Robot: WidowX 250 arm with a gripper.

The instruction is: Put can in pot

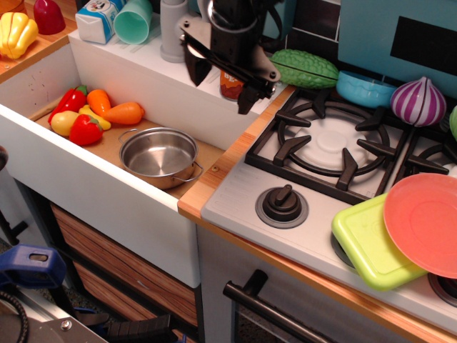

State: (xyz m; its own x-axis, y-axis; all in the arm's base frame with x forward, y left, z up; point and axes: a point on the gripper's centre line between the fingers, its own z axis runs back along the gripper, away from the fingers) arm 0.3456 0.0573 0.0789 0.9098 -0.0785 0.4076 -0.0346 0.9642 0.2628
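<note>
Gripper (223,87): black, jaws spread wide, holding nothing; hangs over the sink's back ledge at 12 o'clock, straddling the can.
Can (230,86): red-orange, upright on the white ledge, between the two fingers; mostly hidden, contact unclear.
Pot (158,156): shiny steel, empty, on the sink floor at 7 o'clock from the can, well apart.
Toy vegetables (89,114): clustered at 10 o'clock from the pot.
Stove burner (333,145): at 3 o'clock from the pot.

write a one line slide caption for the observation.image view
Open hand reaching toward the can on the sink ledge; empty pot waits in the sink.
</note>
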